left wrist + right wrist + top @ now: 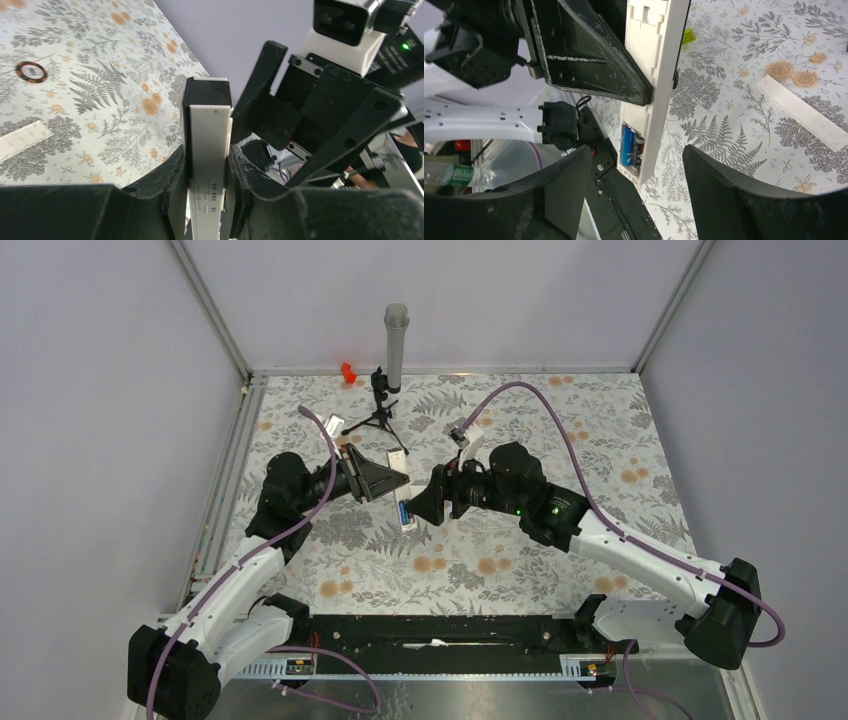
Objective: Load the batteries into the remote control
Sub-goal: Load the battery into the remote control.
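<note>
My left gripper (393,486) is shut on the remote control (407,519), a slim white bar held above the table in the middle. In the left wrist view the remote (210,130) stands between the gripper (207,162)'s two fingers. In the right wrist view the remote (655,85) shows its open back, and a blue and a dark battery sit side by side in the compartment at its lower end. My right gripper (424,504) is open and empty. Its fingers (734,195) stand to either side of that end without touching it.
A flat white strip (804,112) lies on the floral tablecloth; it also shows in the left wrist view (22,141). A microphone on a small tripod (392,350) and a red piece (348,371) stand at the back. A small yellow-green piece (688,35) lies beyond the remote.
</note>
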### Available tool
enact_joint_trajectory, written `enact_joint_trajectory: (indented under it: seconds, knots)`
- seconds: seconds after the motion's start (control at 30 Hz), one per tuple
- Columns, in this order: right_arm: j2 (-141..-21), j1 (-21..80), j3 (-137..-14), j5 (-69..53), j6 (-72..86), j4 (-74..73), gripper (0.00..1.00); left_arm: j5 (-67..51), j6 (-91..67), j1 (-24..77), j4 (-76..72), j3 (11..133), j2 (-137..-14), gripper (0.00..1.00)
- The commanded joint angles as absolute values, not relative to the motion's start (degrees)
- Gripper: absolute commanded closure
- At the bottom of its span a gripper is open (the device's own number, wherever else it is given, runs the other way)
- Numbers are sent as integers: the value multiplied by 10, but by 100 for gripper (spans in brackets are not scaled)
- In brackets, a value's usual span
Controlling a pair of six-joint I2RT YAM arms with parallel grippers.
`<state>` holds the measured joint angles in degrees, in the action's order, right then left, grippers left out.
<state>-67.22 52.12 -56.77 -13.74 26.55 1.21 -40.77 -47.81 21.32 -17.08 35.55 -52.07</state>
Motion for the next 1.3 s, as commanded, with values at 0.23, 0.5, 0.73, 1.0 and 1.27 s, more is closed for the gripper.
enact_joint_trajectory:
  seconds: [0.23,0.5,0.73,1.0,1.27]
  knots:
    - [-662,521,-553,-259,176,18,51,-519,-525,210,-295,386,-529,100]
    - [-676,521,-553,-223,170,21,67,-525,-565,208,-304,395,-549,100]
    - [-713,521,-579,-151,180,-27,71,-540,-617,196,-349,389,-564,100]
    - [-705,521,-586,-151,193,-25,48,-493,-545,172,-227,396,-559,100]
    - [-668,521,-587,-116,198,-22,18,-318,-526,148,-120,356,-553,100]
